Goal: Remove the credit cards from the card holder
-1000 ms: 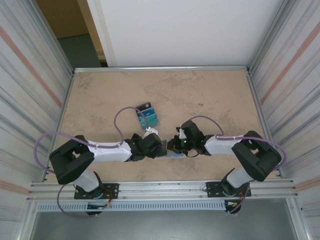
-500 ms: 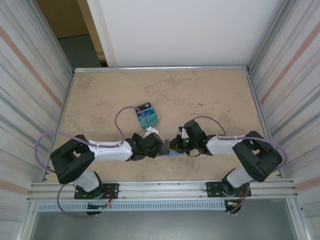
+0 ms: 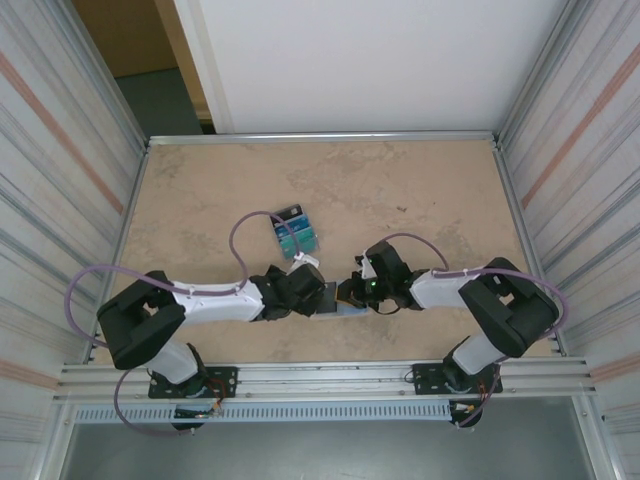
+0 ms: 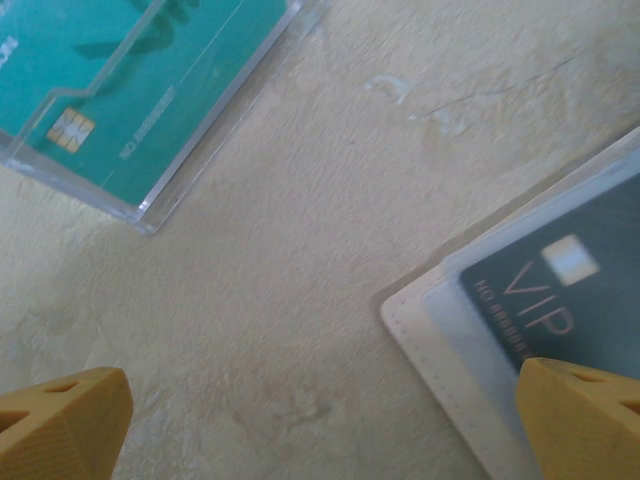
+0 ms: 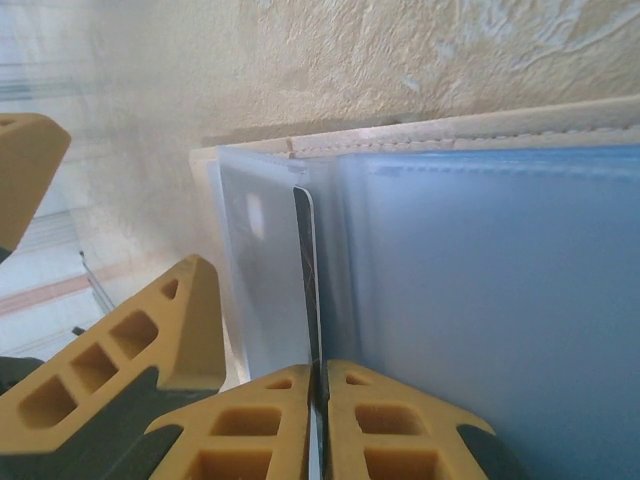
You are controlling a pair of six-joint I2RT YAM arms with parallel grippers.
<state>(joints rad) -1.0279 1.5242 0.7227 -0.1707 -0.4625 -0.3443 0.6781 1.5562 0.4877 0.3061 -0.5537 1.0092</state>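
Toward the left of the tan table [image 3: 420, 190], beyond the two arms, lies a fanned pile of cards [image 3: 295, 232] in black, blue and teal. The left wrist view shows a teal card [image 4: 130, 70] with a gold chip inside a clear case [image 4: 215, 140], flat on the table's surface. The left gripper [image 4: 320, 430] hangs low over the bare table with its jaws spread wide and nothing between them. One yellow fingertip is at the lower left corner of that view. The other sits over the near edge of the card holder [image 4: 440, 320], though contact cannot be judged. The card holder lies open on the table near its front edge, between the two grippers. Its pale blue transparent sleeves face up, and a dark VIP card [image 4: 560, 290] is held in the right gripper. On the right, the right gripper [image 5: 317, 390] has its jaws pinched almost together on this thin card [image 5: 306, 270], seen edge-on. This card stands between the clear sleeves near the holder's stitched tan edge.
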